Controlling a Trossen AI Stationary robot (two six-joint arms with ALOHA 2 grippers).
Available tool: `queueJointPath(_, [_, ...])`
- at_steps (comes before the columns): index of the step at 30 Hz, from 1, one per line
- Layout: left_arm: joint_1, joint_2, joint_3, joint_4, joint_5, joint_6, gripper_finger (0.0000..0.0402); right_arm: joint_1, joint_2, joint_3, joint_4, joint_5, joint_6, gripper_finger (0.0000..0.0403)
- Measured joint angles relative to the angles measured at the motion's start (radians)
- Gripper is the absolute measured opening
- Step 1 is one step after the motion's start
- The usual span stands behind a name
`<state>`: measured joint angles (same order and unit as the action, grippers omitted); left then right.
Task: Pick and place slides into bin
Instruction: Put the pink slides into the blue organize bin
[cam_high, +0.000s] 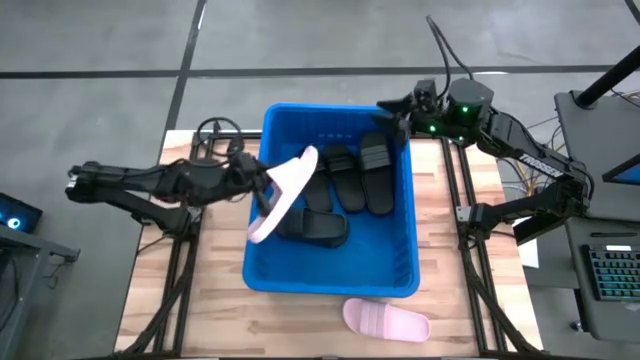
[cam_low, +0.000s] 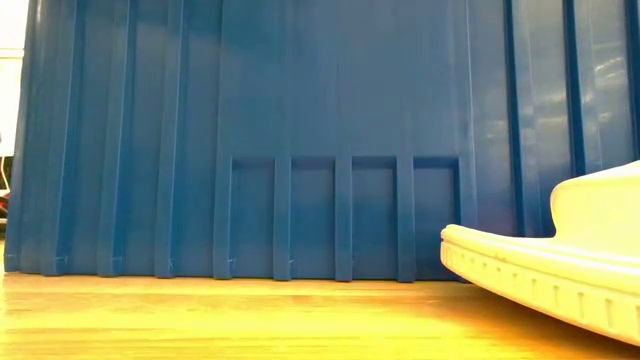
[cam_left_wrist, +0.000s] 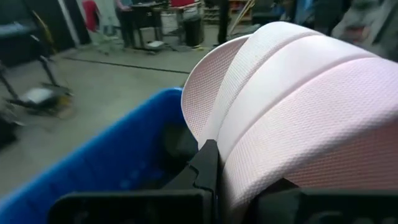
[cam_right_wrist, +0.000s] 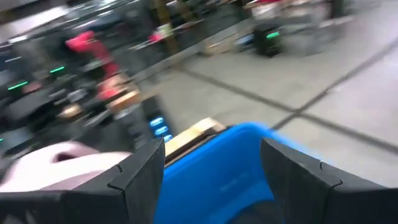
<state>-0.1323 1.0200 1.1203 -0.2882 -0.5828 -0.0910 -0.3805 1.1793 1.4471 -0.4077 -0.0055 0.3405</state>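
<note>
high view: the left gripper (cam_high: 262, 190) was over the left wall of the bin (cam_high: 330, 283), clamped on a pale pink slide (cam_high: 284, 192) that hung tilted, its toe end reaching up and inward past the fingers and its heel end dropping just outside the rim. inside the bin, beyond the left gripper, lay the black slides (cam_high: 350, 180), four as far as could be counted: two side by side near the far wall and the others lower, partly under the held slide. the right gripper (cam_high: 398, 120) was over the far right corner of the bin, its fingers spread wide with nothing between them. a second pink slide (cam_high: 386, 321) lay flat on the table (cam_high: 225, 300), outside the near wall of the bin, well apart from both grippers.

low view: the ribbed outer wall of the bin (cam_low: 300, 140) filled most of the frame. the pink slide on the table (cam_low: 560, 265) rested just beside that wall. no gripper was in this view.

left wrist view: the left gripper's dark fingers (cam_left_wrist: 205, 171) were closed on the held pink slide (cam_left_wrist: 298, 118), whose wide strap and textured sole stood directly ahead of them. the blue rim of the bin (cam_left_wrist: 106, 155) ran below and to one side of the gripper.

right wrist view: the right gripper (cam_right_wrist: 214, 171) stood wide apart and empty, with the bin rim (cam_right_wrist: 230, 168) directly between and beyond its fingers. a pale pink shape, probably the held slide (cam_right_wrist: 62, 165), showed farther off.
</note>
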Motion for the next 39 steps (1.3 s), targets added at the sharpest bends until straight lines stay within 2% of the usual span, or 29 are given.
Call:
queueJointPath(3, [0.033,0.056,0.051,0.002,0.001,0.109,0.0000,0.000,0.000,0.000,-0.001,-0.161,0.000,0.0251])
queueJointPath(6, [0.057,0.112,0.108,0.006,-0.042,0.170,0.0000,0.000,0.000,0.000,-0.001,-0.236,0.034,0.0251])
queueJointPath(9, [0.067,0.168,0.162,0.000,-0.138,0.276,0.0000,0.000,0.000,0.000,-0.001,-0.224,0.114,0.0251])
queueJointPath(11, [0.067,0.209,0.196,0.003,-0.205,0.363,0.0000,-0.004,0.000,0.000,-0.001,-0.168,0.158,0.0251])
queueJointPath(15, [0.068,0.288,0.261,0.011,-0.273,0.482,0.0000,-0.007,0.011,0.002,0.001,-0.079,0.263,0.0251])
queueJointPath(18, [0.068,0.342,0.305,0.053,-0.362,0.560,0.0000,-0.019,0.032,0.002,-0.005,-0.082,0.323,0.0251])
queueJointPath(22, [0.068,0.405,0.354,0.107,-0.515,0.700,0.0000,-0.033,0.063,0.002,0.000,-0.149,0.386,0.0251])
queueJointPath(32, [0.072,0.501,0.398,0.260,-0.526,0.961,0.0000,-0.039,0.123,0.001,0.070,-0.165,0.413,0.0251])
queueJointPath(39, [0.079,0.524,0.400,0.281,-0.521,0.998,0.0000,-0.073,0.149,0.003,0.131,-0.268,0.425,0.0251])
